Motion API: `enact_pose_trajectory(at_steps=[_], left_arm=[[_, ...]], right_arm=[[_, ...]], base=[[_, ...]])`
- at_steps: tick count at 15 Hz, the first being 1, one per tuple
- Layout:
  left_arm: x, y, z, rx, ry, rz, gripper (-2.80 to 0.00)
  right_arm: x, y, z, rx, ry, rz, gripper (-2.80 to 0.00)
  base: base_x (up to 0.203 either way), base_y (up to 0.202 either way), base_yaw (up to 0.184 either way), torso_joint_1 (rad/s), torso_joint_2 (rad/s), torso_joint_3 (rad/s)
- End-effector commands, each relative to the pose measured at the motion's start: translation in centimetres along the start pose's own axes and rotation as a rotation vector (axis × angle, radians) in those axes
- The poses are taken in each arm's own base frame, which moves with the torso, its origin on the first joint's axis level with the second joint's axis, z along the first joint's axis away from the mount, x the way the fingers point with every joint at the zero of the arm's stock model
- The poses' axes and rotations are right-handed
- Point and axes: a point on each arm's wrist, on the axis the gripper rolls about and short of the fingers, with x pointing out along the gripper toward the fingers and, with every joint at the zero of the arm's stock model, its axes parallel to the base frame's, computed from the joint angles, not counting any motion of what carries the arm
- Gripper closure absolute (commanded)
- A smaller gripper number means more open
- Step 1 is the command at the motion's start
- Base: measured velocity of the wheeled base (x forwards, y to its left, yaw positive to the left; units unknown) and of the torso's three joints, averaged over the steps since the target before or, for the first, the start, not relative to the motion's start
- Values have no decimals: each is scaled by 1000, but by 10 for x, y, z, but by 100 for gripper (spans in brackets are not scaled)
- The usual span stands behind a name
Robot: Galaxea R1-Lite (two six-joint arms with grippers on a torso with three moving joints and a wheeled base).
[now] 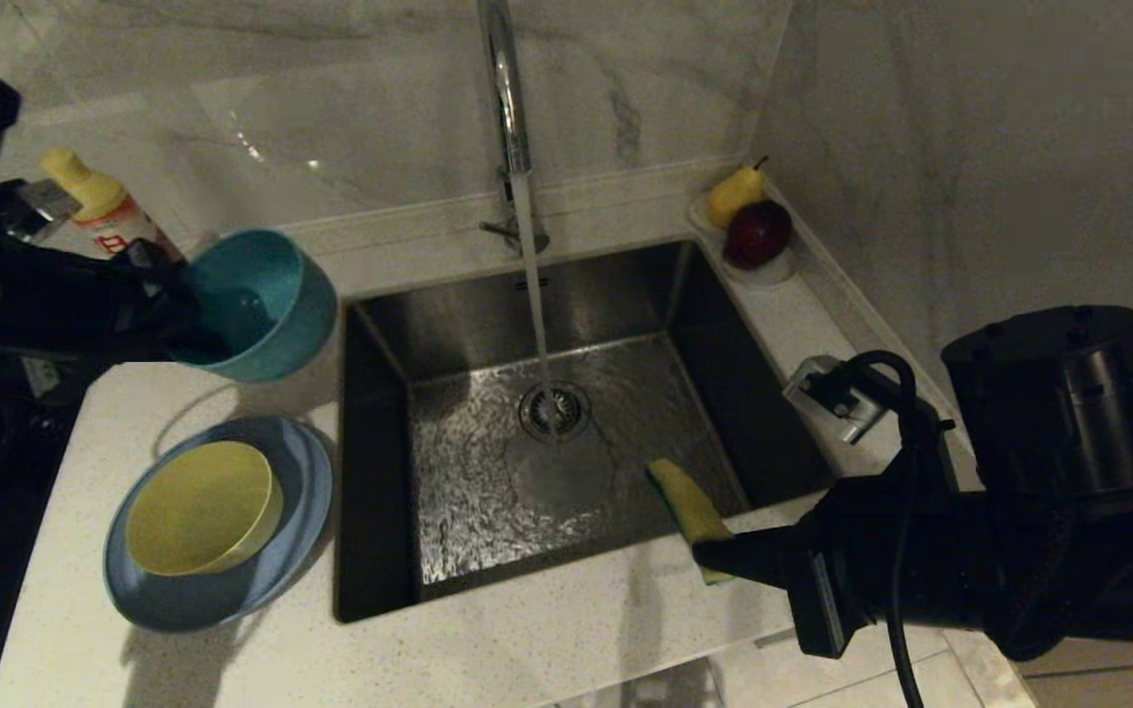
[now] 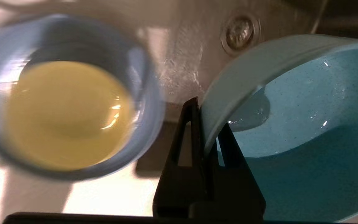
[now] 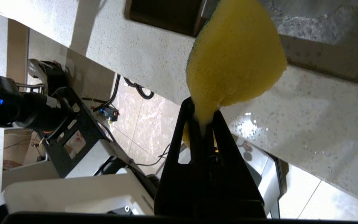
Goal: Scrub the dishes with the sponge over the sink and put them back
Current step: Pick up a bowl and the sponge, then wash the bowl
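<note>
Left gripper (image 2: 208,137) is clamped on the teal bowl's (image 1: 262,305) rim, tilted over the counter left of the sink (image 1: 380,472), while right gripper (image 3: 204,119) pinches the sponge (image 1: 689,501) at the sink's near-right edge, evidently ready for scrubbing.

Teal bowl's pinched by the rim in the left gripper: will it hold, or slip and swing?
Probably stiff: the teal bowl keeps its round shape with the left gripper shut on one thin wall. Likely slippery, since droplets glisten inside. It hangs tilted from a single rim point, so it may pivot. It looks light, like matte plastic.
</note>
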Motion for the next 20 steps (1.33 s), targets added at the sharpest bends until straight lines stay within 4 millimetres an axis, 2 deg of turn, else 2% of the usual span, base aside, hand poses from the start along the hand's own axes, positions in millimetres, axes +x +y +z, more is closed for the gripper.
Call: enact_pose_trajectory(at_steps=[1, 5, 7, 9, 12, 16, 20], left_arm=[[38, -26, -19, 61, 87, -16, 0], [79, -60, -47, 102, 121, -21, 0], [107, -78, -67, 125, 120, 0, 0], [122, -91, -77, 124, 118, -12, 0], [142, -98, -82, 117, 89, 34, 0], [163, -104, -85, 113, 54, 8, 0], [176, -108, -91, 122, 54, 18, 0]], right_arm=[[8, -1, 1, -3, -9, 2, 0], [9, -1, 3, -11, -34, 10, 0], [5, 0, 3, -14, -42, 12, 0], [3, 0, 3, -16, -46, 13, 0], [-1, 2, 4, -18, -54, 22, 0], [-1, 2, 4, -20, -52, 20, 0], [-3, 1, 5, -21, -62, 19, 0]], base=[[0, 0, 0, 0, 0, 0], [0, 0, 0, 0, 0, 0], [0, 0, 0, 0, 0, 0], [0, 0, 0, 0, 0, 0], [0, 0, 0, 0, 0, 0], [0, 0, 0, 0, 0, 0], [0, 0, 0, 0, 0, 0]])
